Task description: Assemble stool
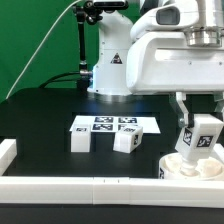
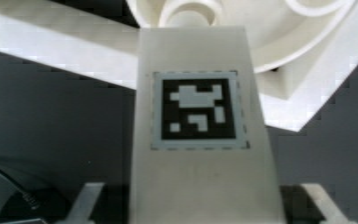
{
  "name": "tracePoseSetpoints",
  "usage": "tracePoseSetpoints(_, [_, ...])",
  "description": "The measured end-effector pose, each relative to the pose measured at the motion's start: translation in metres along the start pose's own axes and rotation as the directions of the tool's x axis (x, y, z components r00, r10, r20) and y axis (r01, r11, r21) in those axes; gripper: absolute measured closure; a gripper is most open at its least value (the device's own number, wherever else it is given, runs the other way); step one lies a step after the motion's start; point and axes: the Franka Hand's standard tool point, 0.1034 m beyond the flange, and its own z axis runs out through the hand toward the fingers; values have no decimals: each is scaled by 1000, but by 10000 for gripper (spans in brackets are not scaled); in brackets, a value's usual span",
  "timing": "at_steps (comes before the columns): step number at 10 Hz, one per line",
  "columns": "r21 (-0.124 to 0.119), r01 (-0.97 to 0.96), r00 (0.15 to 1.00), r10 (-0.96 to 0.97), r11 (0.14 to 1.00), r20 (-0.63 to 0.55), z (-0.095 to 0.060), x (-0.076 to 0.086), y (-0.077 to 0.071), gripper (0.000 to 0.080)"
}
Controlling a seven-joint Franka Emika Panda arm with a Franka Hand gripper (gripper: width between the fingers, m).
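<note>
Just above the seat [image 1: 188,166], toward its side on the exterior view's right, a leg [image 1: 203,136] hangs pinched between the jaws. It is slightly tilted, with its tag facing the exterior camera. I cannot tell whether its lower end touches the dish or stops just short of it. The wrist view looks down the tagged face toward the round seat beyond. The jaws press on the two side faces and leave the tag uncovered.

Two more legs, one [image 1: 80,138] and another [image 1: 125,141], stand on the desk well apart from the seat, on the exterior view's left of it. They sit at the front edge of the marker board [image 1: 113,124]. The seat itself lies near the front rail [image 1: 90,187]; whether it touches the rail is unclear.

The leg looks like hard, hollow plastic, so it is probably light and stiff with no give. Its smooth faces may slip or twist in a weak pinch. The flat opposite sides near the upper end seem the best hold, as that keeps the lower end free for seating. The seat is likely light too and may slide under a sideways push, so pressure should go straight down.
</note>
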Motion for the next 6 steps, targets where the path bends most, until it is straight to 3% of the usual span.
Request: tracePoseSetpoints(6, [3,1,1000,-1,1000,15,8,-8,-2,461])
